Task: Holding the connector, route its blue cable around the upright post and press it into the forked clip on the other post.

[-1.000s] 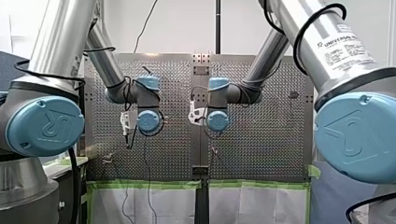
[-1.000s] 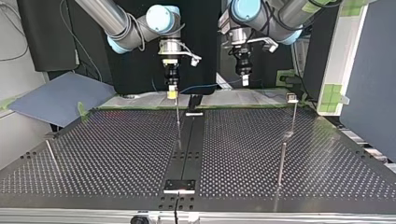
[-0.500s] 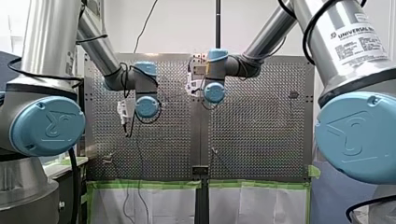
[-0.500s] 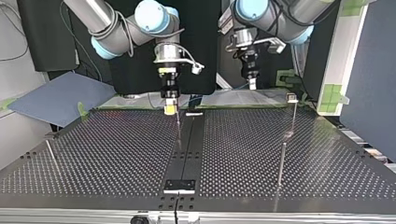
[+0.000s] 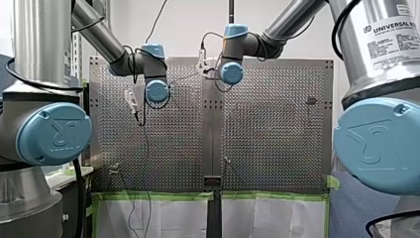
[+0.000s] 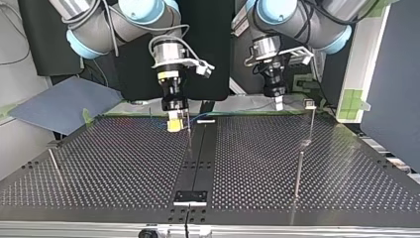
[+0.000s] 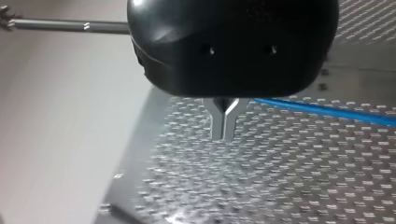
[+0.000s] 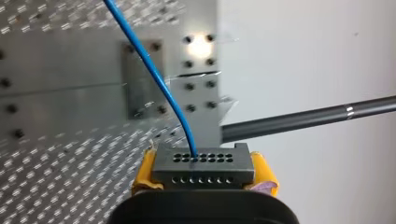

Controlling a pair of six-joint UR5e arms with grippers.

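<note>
My right gripper (image 8: 204, 173) is shut on the grey multi-hole connector (image 8: 203, 163), clamped between its yellow pads (image 8: 144, 173). The blue cable (image 8: 154, 74) leaves the connector's face and runs out over the table. In the top view this gripper (image 6: 174, 124) hangs just left of the thin central upright post (image 6: 188, 131). My left gripper (image 6: 279, 103) hovers left of the post that carries the clip (image 6: 310, 104). Its metal fingers (image 7: 217, 122) are pressed together. The blue cable (image 7: 327, 112) runs off from just behind them; whether it is pinched does not show.
Another upright post (image 6: 298, 173) stands nearer the top view's front right, and a leaning rod (image 6: 55, 166) at its left. A dark centre strip (image 6: 198, 158) with a small bracket (image 6: 190, 197) divides the perforated table (image 6: 124, 163). A dark rod (image 8: 308, 119) lies ahead of my right gripper.
Both arms have risen higher over the table. My right gripper carried the connector up beside the central post. My left gripper moved toward the top view's right, nearer the clip post.
</note>
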